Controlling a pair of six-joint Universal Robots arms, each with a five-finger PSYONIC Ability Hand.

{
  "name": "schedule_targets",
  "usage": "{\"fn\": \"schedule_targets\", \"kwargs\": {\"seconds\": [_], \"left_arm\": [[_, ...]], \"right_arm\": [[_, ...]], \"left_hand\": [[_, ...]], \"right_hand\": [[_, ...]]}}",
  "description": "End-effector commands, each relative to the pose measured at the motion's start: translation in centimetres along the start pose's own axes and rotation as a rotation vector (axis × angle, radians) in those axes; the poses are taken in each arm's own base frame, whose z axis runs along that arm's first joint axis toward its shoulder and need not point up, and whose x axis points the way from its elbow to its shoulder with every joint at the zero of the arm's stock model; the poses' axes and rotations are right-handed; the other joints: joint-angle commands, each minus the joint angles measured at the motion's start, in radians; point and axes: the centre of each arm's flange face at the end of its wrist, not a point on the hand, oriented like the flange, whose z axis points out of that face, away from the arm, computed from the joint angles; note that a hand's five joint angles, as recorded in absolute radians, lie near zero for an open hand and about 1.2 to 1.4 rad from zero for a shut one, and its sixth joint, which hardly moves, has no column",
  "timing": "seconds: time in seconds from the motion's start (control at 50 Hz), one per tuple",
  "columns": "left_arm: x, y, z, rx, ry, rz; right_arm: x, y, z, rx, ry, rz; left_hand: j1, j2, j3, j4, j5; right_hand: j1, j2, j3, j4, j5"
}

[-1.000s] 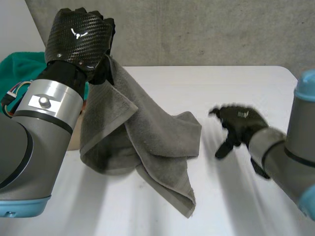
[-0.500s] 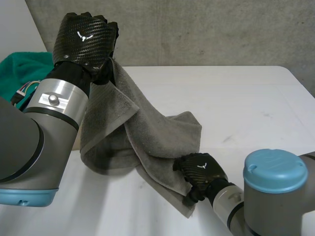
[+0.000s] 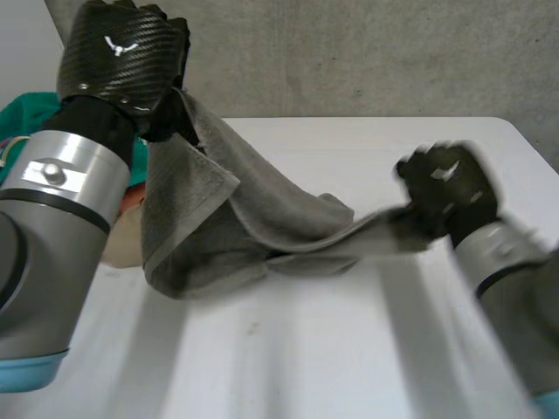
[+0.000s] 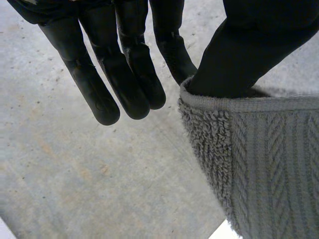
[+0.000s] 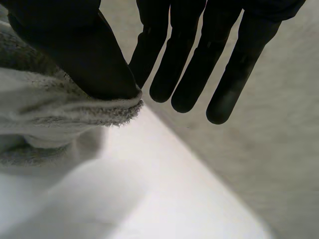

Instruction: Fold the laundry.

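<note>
Since half a second ago our right hand point(image 3: 450, 188) has carried one corner of the towel point(image 3: 236, 227) up and out to the right. It and our raised left hand point(image 3: 122, 57) each pinch the towel under the thumb, fingers point(image 4: 99, 89) straight. The towel's middle sags to the tabletop point(image 3: 349, 349). A green cloth point(image 3: 22, 118) lies behind our left arm. We have open tabletop in front of the towel.

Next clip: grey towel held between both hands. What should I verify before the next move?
1. left robot hand pinches the hem of the grey towel: ok.
2. right robot hand pinches a towel corner: ok.
3. Towel spread flat between the hands: not ok, its middle lies bunched on the white table.
4. Both held points lie on one edge: cannot tell.
</note>
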Motion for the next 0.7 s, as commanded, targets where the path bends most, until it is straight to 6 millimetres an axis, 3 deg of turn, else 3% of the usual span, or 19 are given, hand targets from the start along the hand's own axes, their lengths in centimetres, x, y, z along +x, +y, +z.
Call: {"fn": "schedule_targets", "kwargs": {"seconds": [0.02,0.1,0.18,0.2,0.22,0.32,0.4,0.48,0.56,0.7], "left_arm": [[-0.6,0.9,-1.2,-0.1,0.042,0.015],[0.5,3.2,-1.7,-0.189,0.108,0.024],[2.4,7.7,-1.6,-0.324,0.178,0.038],[2.8,8.5,-1.5,-0.35,0.188,0.038],[3.4,10.3,-1.3,-0.398,0.203,0.043],[4.0,14.8,-0.1,-0.501,0.21,0.049],[4.4,16.0,0.6,-0.518,0.213,0.045],[4.7,16.2,0.7,-0.52,0.217,0.045],[4.7,16.3,0.4,-0.529,0.22,0.044],[4.4,16.0,-0.3,-0.535,0.217,0.051]], "right_arm": [[4.1,-4.3,-1.6,-0.017,-0.021,-0.238],[3.8,-3.8,-1.7,-0.08,-0.081,-0.241],[2.2,-0.8,0.4,-0.176,-0.169,-0.244],[1.5,0.8,1.3,-0.231,-0.201,-0.259],[1.2,1.5,1.7,-0.25,-0.217,-0.271],[-0.2,4.4,4.0,-0.317,-0.264,-0.292],[-1.6,7.2,5.7,-0.378,-0.283,-0.178],[-1.4,8.0,6.1,-0.413,-0.261,-0.06],[-0.6,8.4,6.2,-0.434,-0.231,0.009],[0.4,9.1,5.7,-0.478,-0.214,0.012]], "left_hand": [[0.25,0.199,0.202,0.196,0.234],[0.25,0.199,0.202,0.196,0.234],[0.25,0.199,0.202,0.196,0.234],[0.25,0.199,0.202,0.196,0.234],[0.25,0.199,0.202,0.196,0.234],[0.25,0.199,0.202,0.196,0.234],[0.25,0.199,0.202,0.196,0.234],[0.25,0.199,0.202,0.196,0.234],[0.25,0.199,0.202,0.196,0.234],[0.25,0.199,0.202,0.196,0.234]], "right_hand": [[0.266,0.221,0.205,0.196,0.246],[0.266,0.221,0.205,0.196,0.246],[0.266,0.221,0.205,0.196,0.246],[0.266,0.221,0.205,0.196,0.246],[0.266,0.221,0.205,0.196,0.246],[0.266,0.221,0.205,0.196,0.246],[0.266,0.221,0.205,0.196,0.246],[0.252,0.208,0.192,0.182,0.233],[-0.243,-0.287,-0.303,-0.313,-0.262],[-0.582,-0.626,-0.642,-0.651,-0.601]]}}
